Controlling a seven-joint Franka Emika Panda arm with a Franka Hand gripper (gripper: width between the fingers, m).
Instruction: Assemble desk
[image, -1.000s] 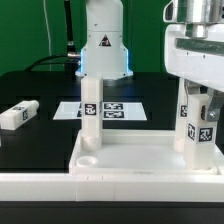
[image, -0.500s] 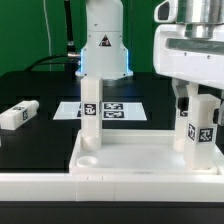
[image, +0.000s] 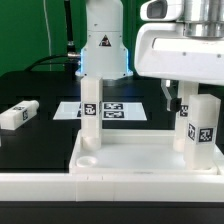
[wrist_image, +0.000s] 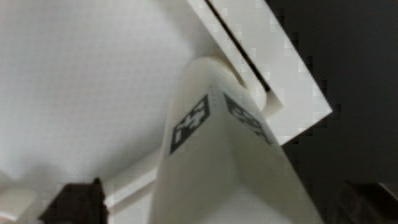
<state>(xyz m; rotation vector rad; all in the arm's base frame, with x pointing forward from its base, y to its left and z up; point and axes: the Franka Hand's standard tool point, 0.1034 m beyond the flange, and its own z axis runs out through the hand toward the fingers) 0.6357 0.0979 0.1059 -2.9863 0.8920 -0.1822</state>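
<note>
Black tabletop (image: 40, 85) fills the exterior view, with a green backdrop behind it and dark cables hanging near the white robot base (image: 104, 40). We see the marker board (image: 120, 110) lying flat on the tabletop behind the desk top (image: 140, 155), a white rimmed tray with a round socket at the corner on the exterior view's left. A long white rail wall (image: 100, 185) runs along the near edge, just in front of the tray. Two white legs stand upright at the tray's back corners: one leg (image: 91, 108) on the exterior view's left, and another leg (image: 203, 125) on the right, both tagged. A third loose leg (image: 17, 115) lies on its side well apart at the left, with open black surface around it. The end effector (image: 190, 100) hangs just above the right leg, its fingers spread wide and holding nothing.

In the wrist view, we look steeply down on a tagged leg (wrist_image: 222, 150) against the white tray floor (wrist_image: 89, 90), with the tray rim (wrist_image: 267, 60) bordering black tabletop. Two dark fingertips show, clear of the leg.
</note>
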